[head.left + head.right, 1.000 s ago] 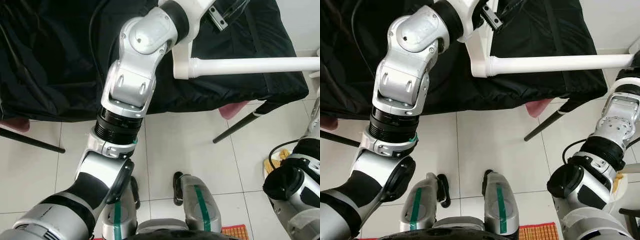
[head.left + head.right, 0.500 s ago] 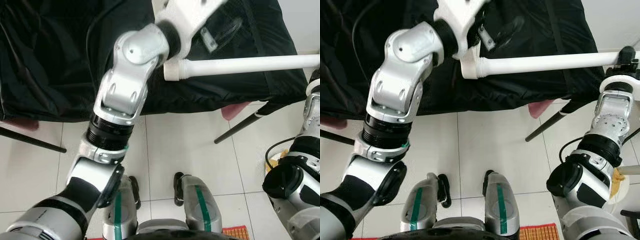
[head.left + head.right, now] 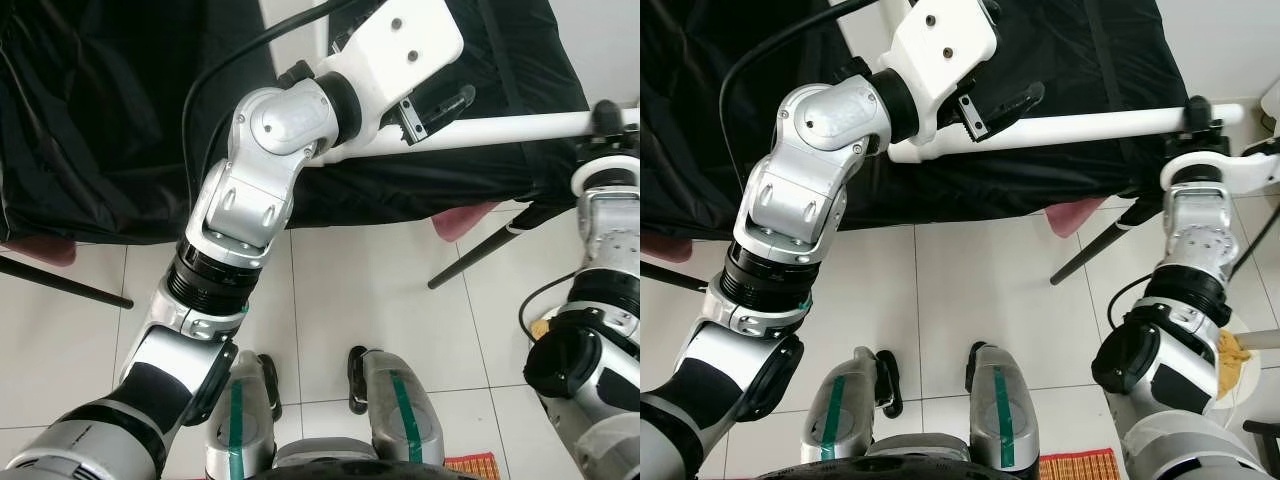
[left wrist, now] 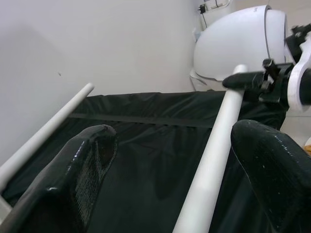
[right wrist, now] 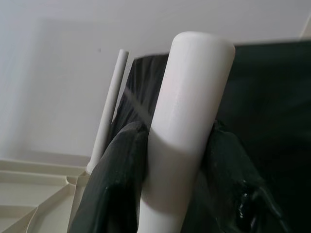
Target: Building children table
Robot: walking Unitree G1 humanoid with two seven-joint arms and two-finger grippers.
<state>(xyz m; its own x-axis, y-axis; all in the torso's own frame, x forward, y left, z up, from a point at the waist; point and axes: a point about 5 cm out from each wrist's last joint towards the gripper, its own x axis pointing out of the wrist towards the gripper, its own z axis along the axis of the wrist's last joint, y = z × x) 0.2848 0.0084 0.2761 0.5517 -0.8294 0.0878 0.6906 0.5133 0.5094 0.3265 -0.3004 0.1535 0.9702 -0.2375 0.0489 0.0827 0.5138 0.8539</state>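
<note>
Holding the long white tube (image 3: 1090,125) at one end is the right gripper (image 3: 1196,112), its fingers (image 5: 121,179) pressed on both sides of the tube, so clamped on it. The left gripper (image 3: 1000,108) is at the other end, fingers (image 4: 82,165) wide apart, with the tube passing between them but nearer to one finger; no real contact visible, so not gripping.

Biggest thing: the black fabric (image 3: 100,110), a big sheet spread under and behind both grippers, w/ a second white tube (image 4: 48,126) along its far edge near the wall (image 4: 97,39). The held tube lies across the near edge of the fabric, between the two grippers.

Risks, in my judgement:
- Only one end is held. If the right gripper turns or loosens, the free end may sag or swing down onto the fabric before the left one closes.
- The left fingers are off-centre to the tube; closing like this may push the tube sideways and not seat it.
- The black cable (image 3: 230,70) above the left arm hangs close to the fabric, it could catch.

Room: below the grippers, toward the robot, there is tiled floor (image 3: 980,290), open, w/ a thin dark leg (image 3: 1090,255) slanting under the right gripper. Beyond the right gripper is a white rounded object (image 4: 238,43), near the tube end, so little space for sliding the tube that way. Between the grippers the tube is free.
</note>
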